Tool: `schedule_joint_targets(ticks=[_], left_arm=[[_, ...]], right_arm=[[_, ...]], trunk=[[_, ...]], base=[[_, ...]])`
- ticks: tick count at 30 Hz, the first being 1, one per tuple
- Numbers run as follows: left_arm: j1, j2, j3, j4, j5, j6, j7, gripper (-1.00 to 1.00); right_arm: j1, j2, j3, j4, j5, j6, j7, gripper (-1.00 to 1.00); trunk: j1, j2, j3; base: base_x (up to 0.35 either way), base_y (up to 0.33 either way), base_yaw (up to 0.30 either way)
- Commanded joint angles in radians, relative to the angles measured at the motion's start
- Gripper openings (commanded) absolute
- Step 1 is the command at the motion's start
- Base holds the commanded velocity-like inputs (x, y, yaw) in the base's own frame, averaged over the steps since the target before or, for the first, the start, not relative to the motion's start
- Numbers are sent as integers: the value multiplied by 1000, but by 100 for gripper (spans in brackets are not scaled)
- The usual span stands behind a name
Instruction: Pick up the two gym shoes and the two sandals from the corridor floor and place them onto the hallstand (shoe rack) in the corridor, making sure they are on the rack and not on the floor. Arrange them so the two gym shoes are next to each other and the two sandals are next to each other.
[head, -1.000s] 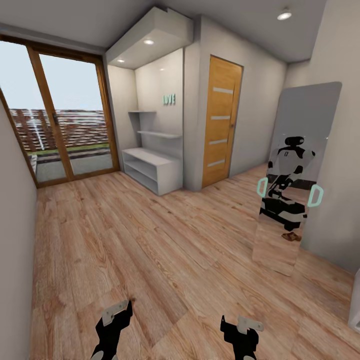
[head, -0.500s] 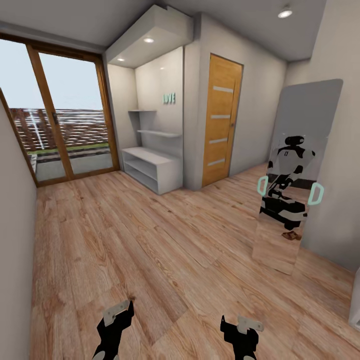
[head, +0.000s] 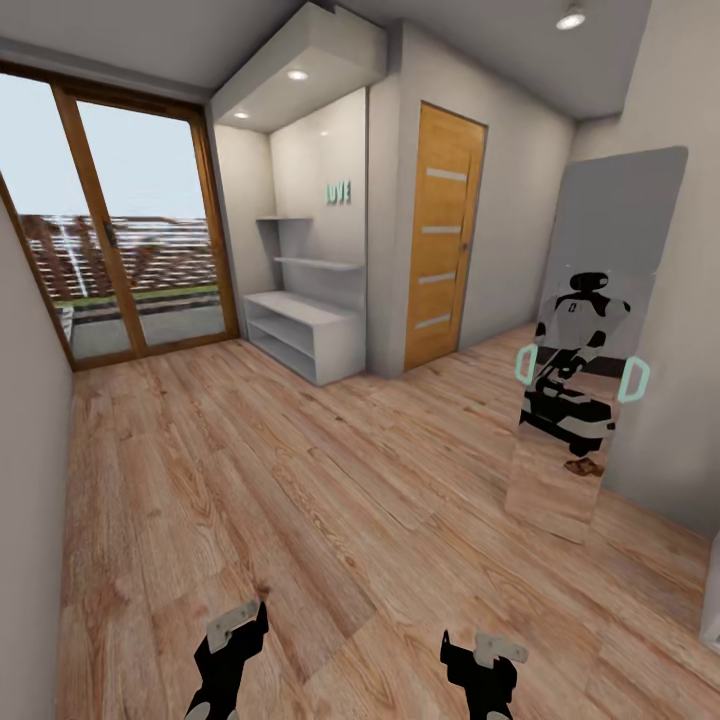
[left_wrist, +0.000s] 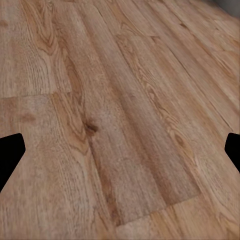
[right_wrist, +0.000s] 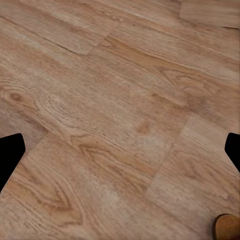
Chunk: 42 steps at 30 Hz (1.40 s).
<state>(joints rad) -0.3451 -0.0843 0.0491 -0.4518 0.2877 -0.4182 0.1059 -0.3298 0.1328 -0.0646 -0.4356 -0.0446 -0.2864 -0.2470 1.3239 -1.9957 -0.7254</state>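
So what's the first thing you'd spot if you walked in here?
Probably the tall mirror leaning on the right wall, with the robot's own reflection in it. Next, the big glass doors at the far left showing the outdoors, and the white shoe rack in the nook beside the orange wooden door.

Your left gripper (head: 236, 622) and right gripper (head: 478, 650) hang low in the head view, well apart, each pointing forward and down with its jaws spread wide and holding nothing.
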Motion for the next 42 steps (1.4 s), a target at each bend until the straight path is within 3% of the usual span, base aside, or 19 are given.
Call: schedule_joint_targets(ticks=[1, 42], left_arm=[[0, 0, 0, 0, 0, 0, 0, 100], [0, 0, 0, 1, -1, 0, 0, 100]], right_arm=[[0, 0, 0, 0, 0, 0, 0, 100], [0, -1, -1, 1, -3, 0, 0, 100]], trunk=[[4, -7, -3], [161, -294, -184]], base=[[0, 0, 0], [0, 0, 0]])
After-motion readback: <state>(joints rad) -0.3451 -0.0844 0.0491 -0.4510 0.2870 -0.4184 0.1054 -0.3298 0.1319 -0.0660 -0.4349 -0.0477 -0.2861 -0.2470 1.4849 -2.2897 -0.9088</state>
